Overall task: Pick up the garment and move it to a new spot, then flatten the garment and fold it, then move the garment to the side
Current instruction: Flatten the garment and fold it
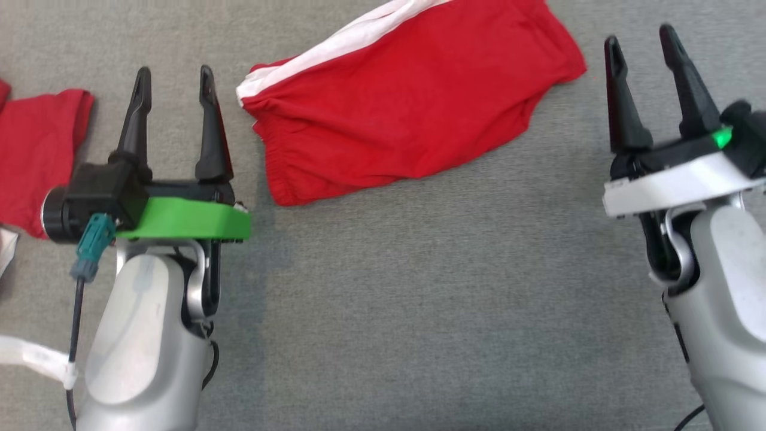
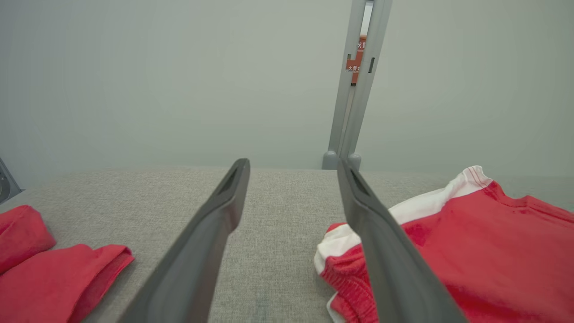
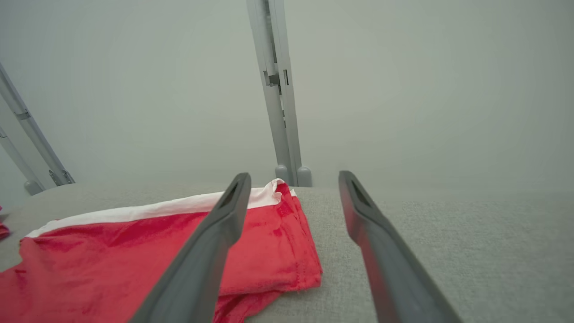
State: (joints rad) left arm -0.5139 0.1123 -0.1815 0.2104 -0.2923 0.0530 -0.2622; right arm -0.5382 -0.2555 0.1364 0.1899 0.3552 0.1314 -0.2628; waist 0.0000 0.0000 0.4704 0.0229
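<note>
The garment (image 1: 407, 96) is a pair of red shorts with a white side stripe, lying loosely spread on the grey table at the top centre of the head view. My left gripper (image 1: 173, 81) stands open just left of its waistband end, holding nothing. My right gripper (image 1: 643, 42) is open to the right of the leg hem, also with nothing in it. In the left wrist view the waistband (image 2: 345, 269) lies behind my right finger. In the right wrist view the garment (image 3: 112, 251) lies to the left, partly behind my left finger.
Another red cloth (image 1: 36, 149) lies at the table's left edge, seen also as folded red fabric (image 2: 54, 278) in the left wrist view. A grey upright post (image 2: 354, 89) stands behind the table's far edge. Grey table surface (image 1: 449, 299) stretches in front of the garment.
</note>
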